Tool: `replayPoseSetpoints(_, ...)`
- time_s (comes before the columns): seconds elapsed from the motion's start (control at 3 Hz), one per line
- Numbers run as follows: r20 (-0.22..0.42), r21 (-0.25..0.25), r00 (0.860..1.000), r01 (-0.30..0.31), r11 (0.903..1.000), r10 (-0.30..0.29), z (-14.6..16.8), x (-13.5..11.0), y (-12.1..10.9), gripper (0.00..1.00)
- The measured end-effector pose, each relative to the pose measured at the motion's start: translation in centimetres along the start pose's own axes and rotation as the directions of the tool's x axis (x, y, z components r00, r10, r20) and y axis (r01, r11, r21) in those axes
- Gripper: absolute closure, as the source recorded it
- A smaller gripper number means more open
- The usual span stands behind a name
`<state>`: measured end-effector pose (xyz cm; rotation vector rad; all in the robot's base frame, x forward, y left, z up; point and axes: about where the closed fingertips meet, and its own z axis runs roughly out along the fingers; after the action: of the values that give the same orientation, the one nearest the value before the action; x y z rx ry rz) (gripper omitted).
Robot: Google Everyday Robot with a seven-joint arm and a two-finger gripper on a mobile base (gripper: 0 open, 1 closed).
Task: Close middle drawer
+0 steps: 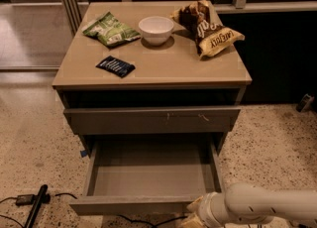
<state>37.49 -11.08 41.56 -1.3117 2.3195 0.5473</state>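
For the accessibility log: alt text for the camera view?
Middle drawer of a grey cabinet stands pulled wide open; the claw is by its front's right end. A white bowl and snack bags lie on top.

The white arm (267, 204) reaches in level from the right, its claw (192, 217) low near centre.
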Motion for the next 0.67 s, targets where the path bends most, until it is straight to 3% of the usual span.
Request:
replayPoseSetpoints(0.33, -0.001, 0.008, 1.0, 0.021, 0.9997, -0.021, 0.5, -0.9, -0.7, 0.0)
replayPoseSetpoints(0.67, 0.008, 0.02, 0.999, 0.053, 0.9984, -0.053, 1.2, -2.6, -2.1, 0.18)
